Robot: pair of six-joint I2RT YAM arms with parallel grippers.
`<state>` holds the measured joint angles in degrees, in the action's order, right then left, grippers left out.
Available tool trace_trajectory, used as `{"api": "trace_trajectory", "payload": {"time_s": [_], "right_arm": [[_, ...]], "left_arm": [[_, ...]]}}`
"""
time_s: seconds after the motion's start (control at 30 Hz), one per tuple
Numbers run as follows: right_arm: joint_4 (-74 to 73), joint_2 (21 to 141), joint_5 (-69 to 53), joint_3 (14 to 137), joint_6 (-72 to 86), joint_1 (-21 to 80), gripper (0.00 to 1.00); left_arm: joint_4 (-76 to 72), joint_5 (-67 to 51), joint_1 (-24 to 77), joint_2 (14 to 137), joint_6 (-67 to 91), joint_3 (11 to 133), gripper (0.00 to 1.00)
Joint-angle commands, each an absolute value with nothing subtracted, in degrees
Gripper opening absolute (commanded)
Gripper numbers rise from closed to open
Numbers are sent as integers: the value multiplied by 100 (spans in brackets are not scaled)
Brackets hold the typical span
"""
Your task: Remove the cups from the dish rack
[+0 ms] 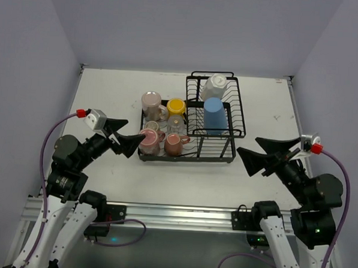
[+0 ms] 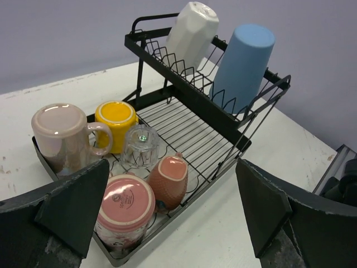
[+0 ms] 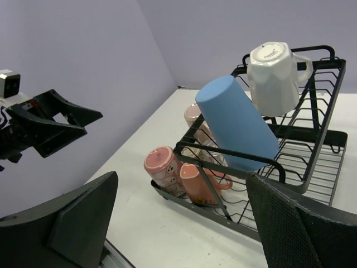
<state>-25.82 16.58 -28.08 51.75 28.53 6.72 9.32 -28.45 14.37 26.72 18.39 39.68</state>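
Observation:
The black wire dish rack (image 1: 217, 153) stands mid-table. Its raised basket holds a white mug (image 1: 216, 86) and a blue tumbler (image 1: 214, 115), both upside down. The flat tray holds a beige-pink mug (image 1: 150, 102), a yellow mug (image 1: 176, 106), a clear glass (image 1: 175, 125), a pink mug (image 1: 148, 141) and a reddish mug (image 1: 175, 144). My left gripper (image 1: 126, 137) is open and empty just left of the pink mug (image 2: 124, 209). My right gripper (image 1: 248, 147) is open and empty, right of the rack's front corner. The reddish mug (image 2: 169, 181) lies tilted.
Bare white table lies in front of the rack (image 1: 182, 182) and to its left (image 1: 103, 94). Purple walls close in the back and both sides. The table's metal front rail (image 1: 175, 215) runs between the arm bases.

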Motion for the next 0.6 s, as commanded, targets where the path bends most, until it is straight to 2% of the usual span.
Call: {"api": "trace_trajectory", "payload": {"time_s": [0.0, 0.13, 0.23, 0.33, 0.47, 0.57], "right_arm": [[-2672, 2160, -3304, 5510, 2751, 650, 99], [-2619, 2757, -3699, 5835, 2725, 659, 99], [-2619, 3215, -3560, 6134, 2672, 930, 99], [-2776, 3689, -2587, 6633, 2418, 1674, 99], [-3224, 4479, -272, 7258, 1681, 2880, 99], [-3462, 5095, 543, 7663, 1215, 3462, 99]], "left_arm": [[1248, -2787, 1503, 2646, 1671, 3955, 100], [1310, -2505, 1529, 2602, 1626, 3745, 100], [1274, -2478, 1538, 2654, 1626, 3709, 100], [1274, -2426, 1556, 2689, 1652, 3709, 100], [1266, -2347, 1564, 2681, 1670, 3700, 100], [1266, -2347, 1556, 2681, 1661, 3700, 100]]}}
